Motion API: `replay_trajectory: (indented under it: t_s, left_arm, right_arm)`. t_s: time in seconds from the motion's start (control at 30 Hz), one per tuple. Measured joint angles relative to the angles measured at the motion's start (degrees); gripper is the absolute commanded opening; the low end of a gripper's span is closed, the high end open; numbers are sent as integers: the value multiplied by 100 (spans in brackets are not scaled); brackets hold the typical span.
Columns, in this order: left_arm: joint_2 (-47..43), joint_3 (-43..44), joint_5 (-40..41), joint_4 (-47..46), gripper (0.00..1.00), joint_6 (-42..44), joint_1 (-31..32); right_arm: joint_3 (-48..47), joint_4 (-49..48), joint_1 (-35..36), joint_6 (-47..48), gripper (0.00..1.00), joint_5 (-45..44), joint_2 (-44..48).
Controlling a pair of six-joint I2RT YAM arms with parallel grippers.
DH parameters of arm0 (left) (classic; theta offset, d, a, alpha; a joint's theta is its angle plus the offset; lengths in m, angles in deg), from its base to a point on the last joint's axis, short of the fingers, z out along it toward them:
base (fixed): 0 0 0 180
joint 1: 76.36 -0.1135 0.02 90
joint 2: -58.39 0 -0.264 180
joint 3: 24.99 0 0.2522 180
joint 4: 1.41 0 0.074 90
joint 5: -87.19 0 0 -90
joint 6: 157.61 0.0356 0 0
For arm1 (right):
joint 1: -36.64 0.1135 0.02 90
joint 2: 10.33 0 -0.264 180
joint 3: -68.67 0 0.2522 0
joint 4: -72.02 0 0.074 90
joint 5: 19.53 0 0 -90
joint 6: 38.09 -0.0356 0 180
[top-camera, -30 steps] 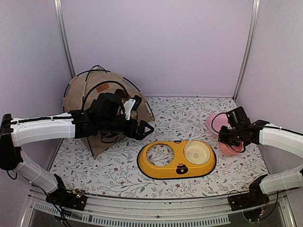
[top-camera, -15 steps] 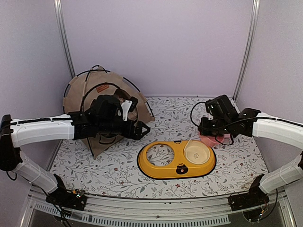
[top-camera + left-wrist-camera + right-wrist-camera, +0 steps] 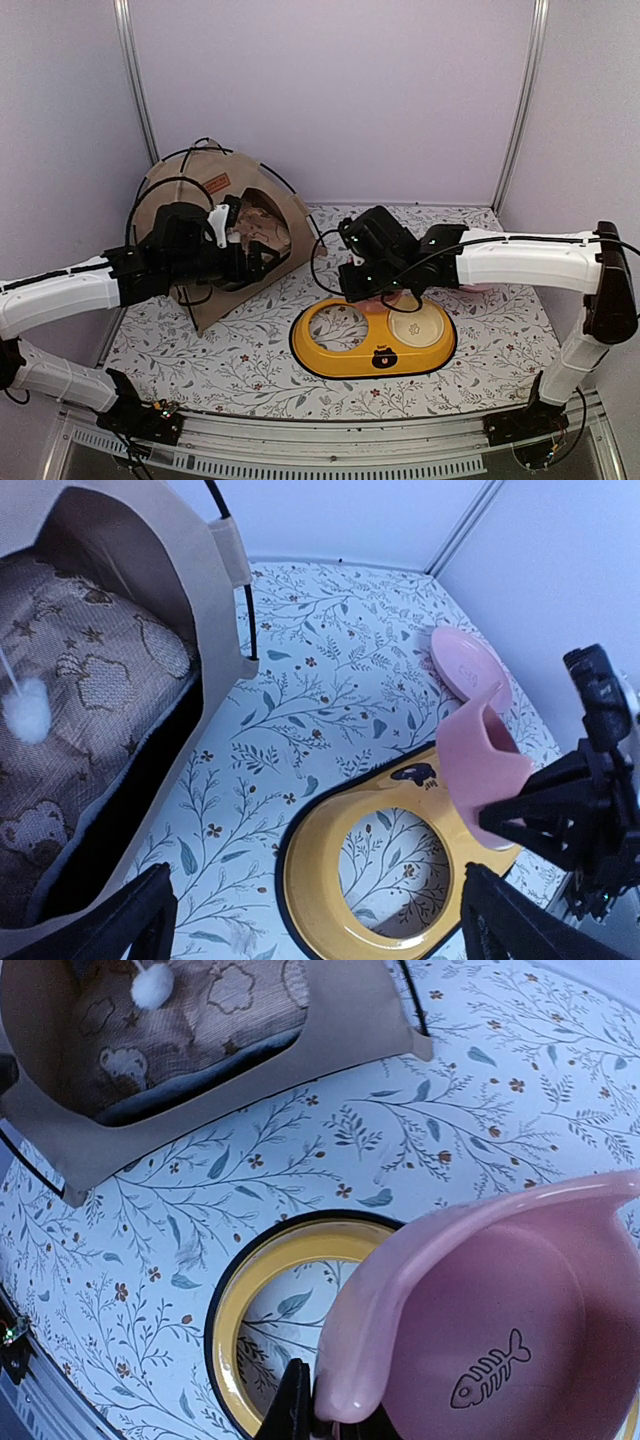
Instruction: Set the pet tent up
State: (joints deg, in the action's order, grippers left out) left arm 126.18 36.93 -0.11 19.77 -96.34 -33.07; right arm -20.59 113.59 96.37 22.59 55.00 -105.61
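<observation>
The tan pet tent [image 3: 205, 205] stands at the back left with black poles arched over it. Its opening faces right, with a patterned cushion [image 3: 90, 660] inside and a white pompom [image 3: 28, 708] hanging in front. The tent also shows in the right wrist view [image 3: 340, 1030]. My left gripper [image 3: 262, 262] is open and empty just in front of the opening; its fingers [image 3: 120, 925] frame the tray. My right gripper [image 3: 368, 287] is shut on the rim of a pink bowl [image 3: 500, 1320] and holds it above the yellow tray.
The yellow double-bowl tray [image 3: 310, 345] lies at centre front, its left hole empty and a white bowl [image 3: 420, 322] in the right hole. A second pink dish [image 3: 465, 660] lies on the floral mat beyond the tray. Walls close in behind and at both sides.
My right arm has swung left from the right side, carrying the pink bowl to above the tray. My left gripper has drawn back left, towards the tent.
</observation>
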Motion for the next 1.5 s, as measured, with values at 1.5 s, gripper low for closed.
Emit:
replay_trajectory:
  t_s: [1.5]
  left_arm:
    - [-433,-437,-225,-372,99,-304,-448]
  right_arm:
    - [-1604,922,817,575,0,116,-2181]
